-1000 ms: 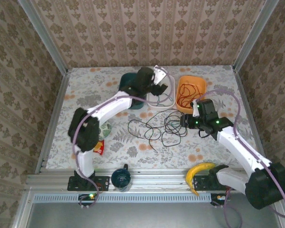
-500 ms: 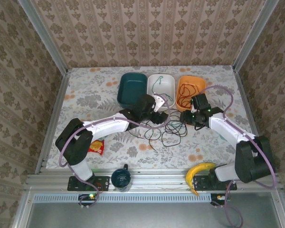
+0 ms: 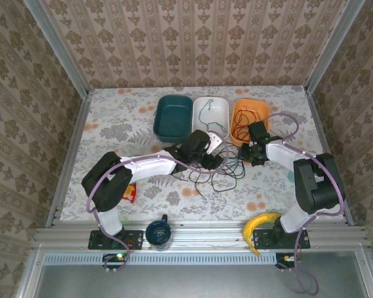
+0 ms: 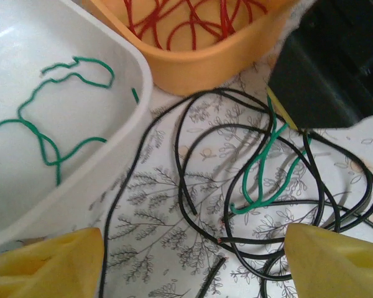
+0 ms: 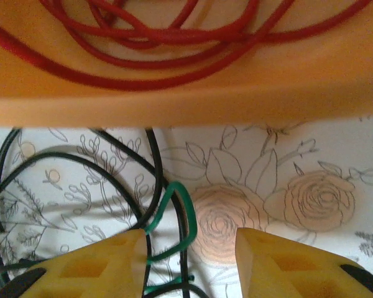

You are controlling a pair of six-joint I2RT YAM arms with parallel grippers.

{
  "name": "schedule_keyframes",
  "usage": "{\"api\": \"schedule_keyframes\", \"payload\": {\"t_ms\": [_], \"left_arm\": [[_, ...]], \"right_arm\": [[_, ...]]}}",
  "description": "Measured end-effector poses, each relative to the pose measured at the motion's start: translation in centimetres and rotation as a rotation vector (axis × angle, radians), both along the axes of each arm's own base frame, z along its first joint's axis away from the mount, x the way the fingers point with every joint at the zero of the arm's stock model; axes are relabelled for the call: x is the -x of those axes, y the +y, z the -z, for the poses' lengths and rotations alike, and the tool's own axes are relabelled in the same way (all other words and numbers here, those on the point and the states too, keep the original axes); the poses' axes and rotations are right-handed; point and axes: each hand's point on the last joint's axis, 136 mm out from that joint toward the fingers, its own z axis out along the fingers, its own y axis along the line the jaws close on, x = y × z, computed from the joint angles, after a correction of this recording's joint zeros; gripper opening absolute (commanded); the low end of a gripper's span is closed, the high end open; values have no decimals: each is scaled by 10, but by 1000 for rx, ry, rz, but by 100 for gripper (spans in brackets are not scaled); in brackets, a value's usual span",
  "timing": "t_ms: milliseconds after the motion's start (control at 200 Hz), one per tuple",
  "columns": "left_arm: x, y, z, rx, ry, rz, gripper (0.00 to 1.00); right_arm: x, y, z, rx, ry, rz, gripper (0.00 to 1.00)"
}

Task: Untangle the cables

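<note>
The cables lie partly sorted. A black tangle (image 3: 217, 171) is spread on the floral table, with a short green cable (image 4: 267, 167) threaded through it. Another green cable (image 4: 50, 136) lies in the white bin (image 3: 219, 108), and red cable (image 5: 149, 56) fills the orange bin (image 3: 239, 138). My left gripper (image 4: 193, 267) hovers open just over the black loops, beside the white bin. Low over the table at the orange bin's near wall, my right gripper (image 5: 189, 261) is open, and the green loop (image 5: 180, 211) with a black strand stands between its fingers, close to the left one.
An empty teal bin (image 3: 173, 117) sits at the back left. A banana (image 3: 261, 223) and a dark mug (image 3: 158, 233) rest near the front rail, and a red packet (image 3: 129, 192) lies by the left arm. The two grippers are close together over the tangle.
My left gripper has come down from over the white bin to the tangle. My right gripper has shifted toward the orange bin and its jaws have narrowed around the green loop.
</note>
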Motion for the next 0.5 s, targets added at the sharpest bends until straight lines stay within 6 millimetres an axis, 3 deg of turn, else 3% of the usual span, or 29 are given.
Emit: {"api": "schedule_keyframes", "payload": {"t_ms": [240,500], "left_arm": [[3,2,14,-22,36,-7,75],[5,2,35,-46,80,-21,72]], "right_arm": [[-14,2,1,-2,-35,4,0],[-11,1,-8,-10,-69,15,0]]}}
